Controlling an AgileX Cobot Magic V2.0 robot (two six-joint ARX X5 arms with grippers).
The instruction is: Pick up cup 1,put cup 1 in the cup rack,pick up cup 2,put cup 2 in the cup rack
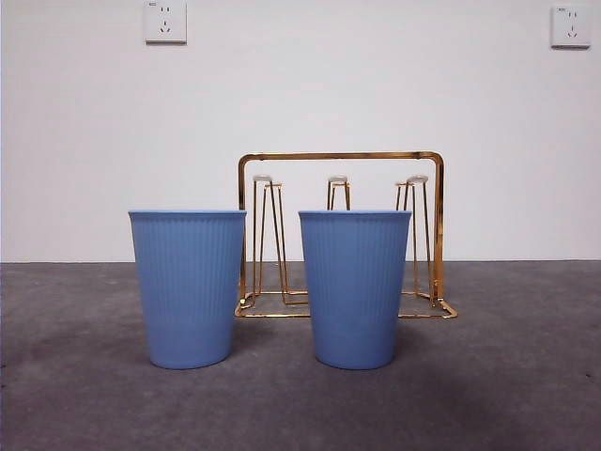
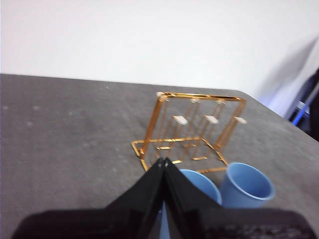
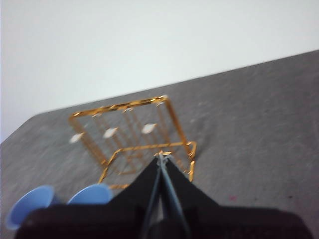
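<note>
Both cups (image 1: pixel 188 287) (image 1: pixel 354 287) are stood upright before the rack (image 1: pixel 340 235). The left gripper (image 2: pixel 163 162) and right gripper (image 3: pixel 160 157) are held pressed together, each above and short of them; neither is clearly nearer.

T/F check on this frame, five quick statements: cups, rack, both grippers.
1. Both blue cups stand upright on the table in front of the cup rack. True: the left cup and the right cup have their mouths up.
2. One cup already hangs on a prong. False: the white-tipped prongs are all bare.
3. The left gripper holds a cup. False: its jaws are shut on nothing, above the cups.
4. The right gripper is shut too. True.
5. The rack lies tipped on its side. False: it stands upright on its base.
</note>
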